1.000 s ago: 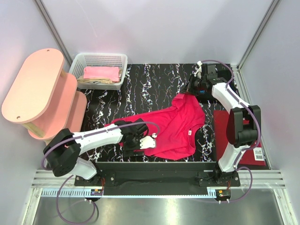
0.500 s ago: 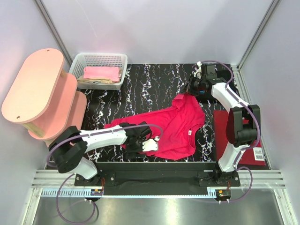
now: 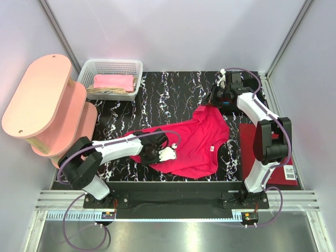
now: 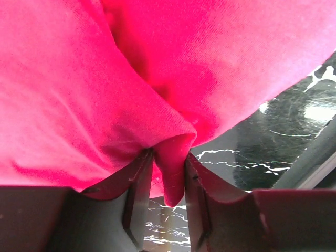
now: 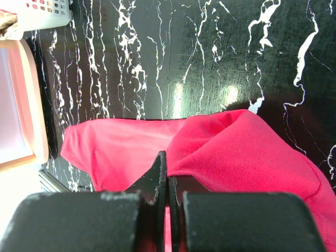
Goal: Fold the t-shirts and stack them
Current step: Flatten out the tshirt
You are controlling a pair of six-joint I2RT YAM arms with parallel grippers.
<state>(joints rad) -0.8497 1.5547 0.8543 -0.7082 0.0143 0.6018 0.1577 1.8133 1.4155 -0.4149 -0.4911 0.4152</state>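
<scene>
A crimson-red t-shirt [image 3: 197, 144] lies crumpled across the middle of the black marbled table [image 3: 173, 89], its white neck tag facing the right. My left gripper [image 3: 157, 153] sits at the shirt's near-left hem. In the left wrist view its jaws [image 4: 168, 157] are closing on a hanging fold of the red cloth [image 4: 157, 63]. My right gripper [image 3: 214, 102] holds the shirt's far corner, lifted slightly. Seen from the right wrist, that gripper [image 5: 167, 173] is shut with a strip of the red shirt [image 5: 252, 152] pinched between the jaws.
A white basket [image 3: 86, 73] at the back left holds folded pink and beige tees [image 3: 113, 82]. A pink three-tier shelf [image 3: 39, 100] stands at the far left. A flat dark-red rectangle [image 3: 249, 149] with a barcode label lies at the table's right edge.
My left gripper has moved in onto the shirt's near-left hem and is closing on a fold of it. The right gripper has kept its hold and place.
</scene>
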